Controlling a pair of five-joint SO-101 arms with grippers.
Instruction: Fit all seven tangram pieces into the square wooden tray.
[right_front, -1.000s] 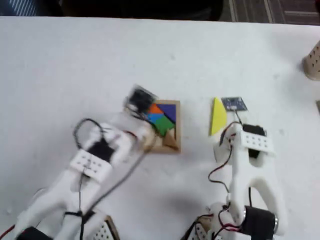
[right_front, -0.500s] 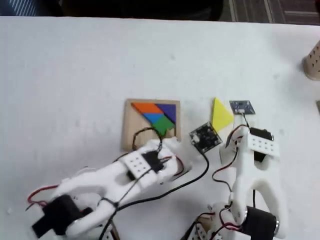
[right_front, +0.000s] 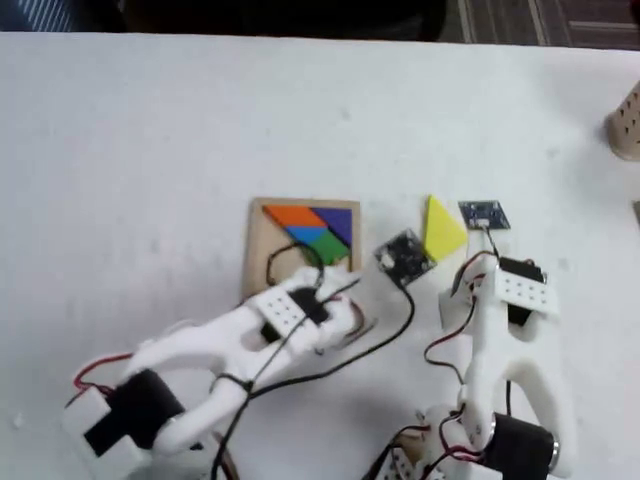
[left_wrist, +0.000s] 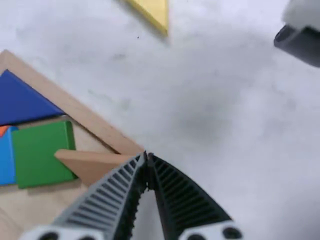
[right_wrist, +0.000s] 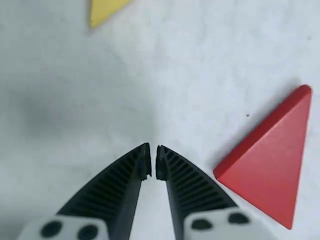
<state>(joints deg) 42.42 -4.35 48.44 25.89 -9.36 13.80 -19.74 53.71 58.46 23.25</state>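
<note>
The table (right_front: 150, 130) is plain white with a slightly grainy finish. Behind its far edge the room is mostly dark, with some striped floor (right_front: 540, 20) at one end. A tan holed thing (right_front: 625, 125) pokes in at the table's right edge.

The tray (right_front: 256, 255) sits mid-table. Its far right part holds an orange piece (right_front: 292, 214), a dark blue piece (right_front: 340, 220), a light blue piece (right_front: 308, 235) and a green piece (right_front: 328, 252), all packed together. A fair bit of bare wood shows on its left side. The left wrist view shows a tan piece (left_wrist: 92, 162) lying inside too, just beside the green one and up against the rim.

The left arm (right_front: 240, 340) lies right across the tray's near edge and covers the near right corner, with black cable looping over it. Its camera board (right_front: 405, 258) hangs between the tray and the yellow triangle (right_front: 440, 232), which lies on the table just right of the tray. The left gripper (left_wrist: 146, 162) has its tips pressed together over the tray's corner, right by the tan piece. Whether they touch it isn't clear.

The right arm (right_front: 500, 300) stands near the yellow triangle. The right gripper (right_wrist: 152, 162) is closed to a sliver over bare table, pinching nothing. A red triangle (right_wrist: 272, 170) lies just beside it.
</note>
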